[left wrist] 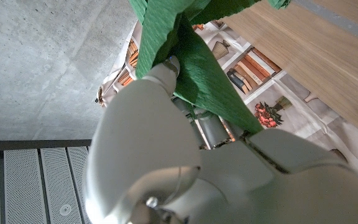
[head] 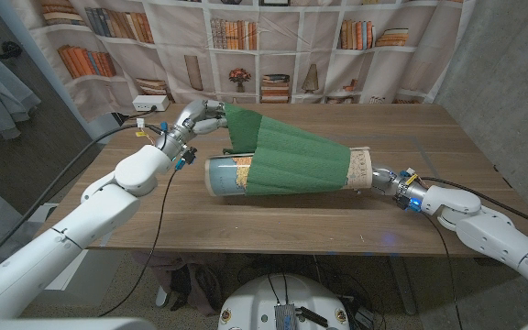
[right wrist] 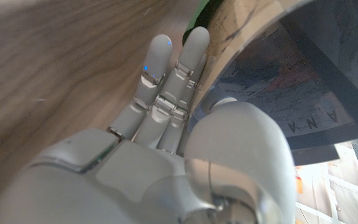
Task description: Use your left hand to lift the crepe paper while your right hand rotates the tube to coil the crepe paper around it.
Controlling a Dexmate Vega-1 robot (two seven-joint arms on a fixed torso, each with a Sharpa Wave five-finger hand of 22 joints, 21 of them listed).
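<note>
A printed cardboard tube [head: 227, 174] lies across the middle of the table, wrapped in green crepe paper [head: 291, 156]. My left hand [head: 198, 116] pinches the paper's free end at the back left and holds it up off the table; in the left wrist view the paper [left wrist: 197, 62] runs out from between my left hand's fingers [left wrist: 160, 81]. My right hand [head: 385, 178] grips the tube's right end; in the right wrist view its fingers [right wrist: 166, 81] lie along the tube's outer wall [right wrist: 253, 25] and the thumb sits at the open end.
The wooden table [head: 282, 220] has bare surface in front of the tube and to the right. A bookshelf-print backdrop [head: 246, 46] hangs behind it. A small white box [head: 149, 103] sits at the back left corner, with cables trailing off the left edge.
</note>
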